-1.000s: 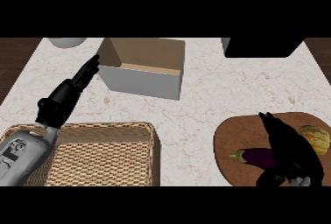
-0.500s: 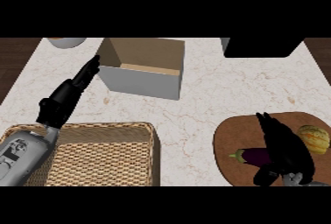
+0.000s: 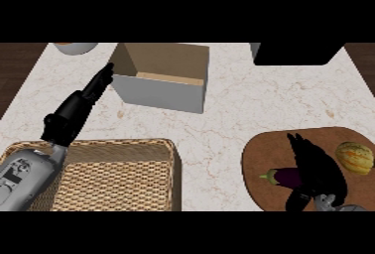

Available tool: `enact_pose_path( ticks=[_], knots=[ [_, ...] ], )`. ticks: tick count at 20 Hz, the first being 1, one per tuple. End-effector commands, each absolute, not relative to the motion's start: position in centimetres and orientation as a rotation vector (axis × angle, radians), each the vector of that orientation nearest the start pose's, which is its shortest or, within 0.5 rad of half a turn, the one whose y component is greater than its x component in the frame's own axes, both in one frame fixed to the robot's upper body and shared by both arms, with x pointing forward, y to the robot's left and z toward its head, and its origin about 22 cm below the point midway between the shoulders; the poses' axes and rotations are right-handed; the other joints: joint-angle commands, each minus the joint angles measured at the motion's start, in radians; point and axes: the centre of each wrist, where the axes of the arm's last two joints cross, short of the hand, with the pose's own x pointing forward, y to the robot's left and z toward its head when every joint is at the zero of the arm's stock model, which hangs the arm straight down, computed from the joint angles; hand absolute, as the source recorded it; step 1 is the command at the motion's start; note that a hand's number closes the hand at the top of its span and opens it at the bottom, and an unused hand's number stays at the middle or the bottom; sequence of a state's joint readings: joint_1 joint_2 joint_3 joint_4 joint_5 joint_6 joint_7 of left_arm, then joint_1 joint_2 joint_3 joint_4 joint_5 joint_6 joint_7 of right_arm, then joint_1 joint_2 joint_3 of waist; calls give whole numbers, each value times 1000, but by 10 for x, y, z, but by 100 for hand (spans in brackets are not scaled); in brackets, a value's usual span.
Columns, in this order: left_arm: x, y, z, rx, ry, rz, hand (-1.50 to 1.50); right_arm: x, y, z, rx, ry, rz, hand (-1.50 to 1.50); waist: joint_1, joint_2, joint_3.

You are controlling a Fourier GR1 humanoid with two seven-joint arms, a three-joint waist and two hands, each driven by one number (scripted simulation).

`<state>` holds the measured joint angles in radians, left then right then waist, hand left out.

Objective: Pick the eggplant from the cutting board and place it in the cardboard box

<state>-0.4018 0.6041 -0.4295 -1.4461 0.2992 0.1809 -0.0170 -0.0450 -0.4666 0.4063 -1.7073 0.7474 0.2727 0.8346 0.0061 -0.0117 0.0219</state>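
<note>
A dark purple eggplant (image 3: 281, 177) with a green stem lies on the brown oval cutting board (image 3: 260, 154) at the lower right. My right hand (image 3: 316, 167) lies over the eggplant's right part and hides it. Its fingers are stretched toward the board's far edge and its thumb points down beside the eggplant, so the hand is open. The open cardboard box (image 3: 162, 74) stands at the back, left of centre. My left hand (image 3: 73, 111) rests open to the left of the box, its straight fingers pointing at the box's left wall.
A woven basket (image 3: 117, 173) fills the lower left, under my left forearm. A yellow striped vegetable (image 3: 355, 157) lies on the board's right side. A black block (image 3: 296, 52) stands at the back right and a pale bowl (image 3: 73, 47) at the back left.
My right hand has shifted slightly left and toward the near edge, settling further over the eggplant. The eggplant and the left hand have stayed in place.
</note>
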Motion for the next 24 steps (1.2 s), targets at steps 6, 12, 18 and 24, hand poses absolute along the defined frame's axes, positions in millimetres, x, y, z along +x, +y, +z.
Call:
enact_pose_path(
  ticks=[6, 12, 18, 24],
  knots=[
    [289, 219, 38, -30, -1590, -436, 0, 225, -239, 22, -916, -673, 1086, -150, -12, 13, -22],
    [296, 213, 67, -52, -1609, -465, 0, 241, -244, 4, -966, -609, 1091, -150, 2, 12, -21],
    [294, 224, 50, -51, -1597, -450, 0, 242, -256, 2, -948, -606, 1109, 150, -2, 14, -22],
    [294, 213, 46, -41, -1596, -447, 0, 237, -258, -1, -994, -667, 1163, 150, -8, 13, -22]
  ],
)
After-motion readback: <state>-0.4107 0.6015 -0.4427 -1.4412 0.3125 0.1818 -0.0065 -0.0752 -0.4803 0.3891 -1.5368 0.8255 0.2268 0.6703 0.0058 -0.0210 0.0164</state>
